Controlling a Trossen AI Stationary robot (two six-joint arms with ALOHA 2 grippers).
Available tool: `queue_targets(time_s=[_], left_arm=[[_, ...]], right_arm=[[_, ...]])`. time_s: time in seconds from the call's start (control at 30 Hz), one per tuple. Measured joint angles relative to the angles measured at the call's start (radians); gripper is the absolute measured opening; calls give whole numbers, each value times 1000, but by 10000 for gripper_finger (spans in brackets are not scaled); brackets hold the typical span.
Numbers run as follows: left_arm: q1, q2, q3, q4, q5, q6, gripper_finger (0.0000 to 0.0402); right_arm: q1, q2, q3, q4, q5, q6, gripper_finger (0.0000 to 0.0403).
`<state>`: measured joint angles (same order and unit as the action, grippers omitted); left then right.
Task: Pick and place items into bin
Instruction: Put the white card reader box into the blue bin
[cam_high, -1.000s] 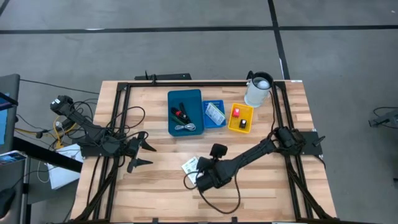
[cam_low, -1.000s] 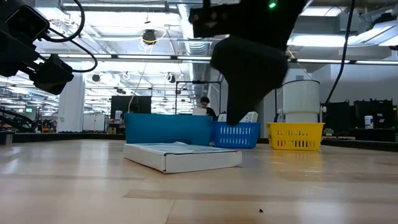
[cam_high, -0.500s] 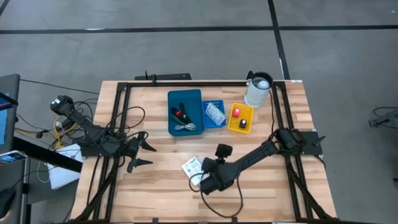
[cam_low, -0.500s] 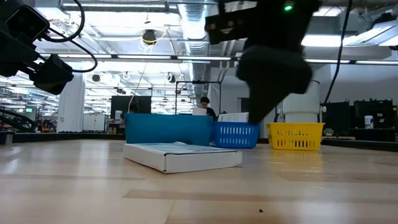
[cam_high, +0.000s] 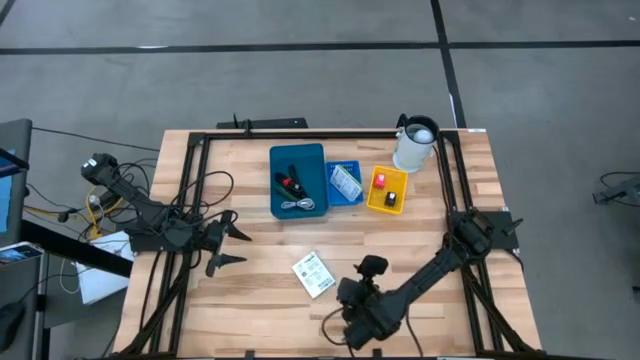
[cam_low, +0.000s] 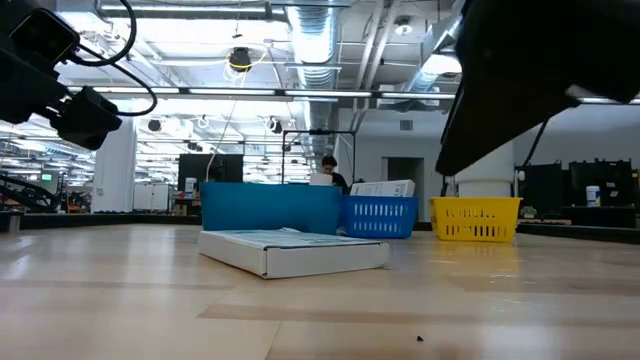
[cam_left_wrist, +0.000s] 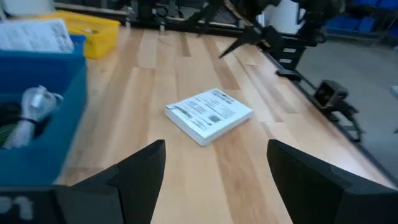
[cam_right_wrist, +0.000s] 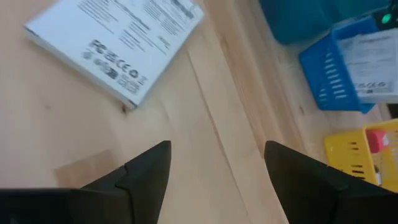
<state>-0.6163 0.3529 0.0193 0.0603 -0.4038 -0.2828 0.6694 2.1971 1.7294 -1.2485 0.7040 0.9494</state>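
Observation:
A white printed flat packet (cam_high: 313, 273) lies flat on the wooden table, also seen in the low view (cam_low: 290, 250) and in both wrist views (cam_left_wrist: 208, 115) (cam_right_wrist: 118, 43). My right gripper (cam_high: 352, 312) (cam_right_wrist: 214, 180) is open and hovers near the table's near edge, to the near right of the packet and touching nothing. My left gripper (cam_high: 225, 248) (cam_left_wrist: 214, 174) is open and waits over the table's left part. The large blue bin (cam_high: 298, 180) holds a green-and-black tool, a red piece and coiled cables.
A small blue basket (cam_high: 344, 183) with a white packet in it and a yellow basket (cam_high: 387, 189) with red and black pieces stand right of the blue bin. A white jug (cam_high: 415, 145) stands at the far right corner. Black frame rails run along the table's sides.
My right gripper has drawn back from over the white packet toward the table's near edge and somewhat to the right, rising out of the low view's middle. The packet has stayed where it lay.

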Motion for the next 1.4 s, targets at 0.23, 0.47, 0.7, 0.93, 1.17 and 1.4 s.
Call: queue_targets(time_s=[0.23, 0.47, 0.7, 0.93, 1.17, 1.4], left_arm=[[0, 0, -2, 79, -108, 99, 270], [0, 0, -2, 261, -161, 0, 270], [0, 0, -1, 420, -271, -37, 270], [0, 11, 1, 546, -177, -67, 270], [0, 259, 102, 442, -200, -149, 270], [1, 694, 272, 439, -342, -123, 270]], right_arm=[[47, 0, 0, 2, 65, 20, 255], [49, 0, 0, -39, 69, 11, 255], [28, 0, 0, -69, 89, 8, 255], [9, 0, 0, -66, 91, 1, 255], [1, 0, 0, -52, 106, -15, 255], [-19, 0, 0, -53, 109, -15, 255]])
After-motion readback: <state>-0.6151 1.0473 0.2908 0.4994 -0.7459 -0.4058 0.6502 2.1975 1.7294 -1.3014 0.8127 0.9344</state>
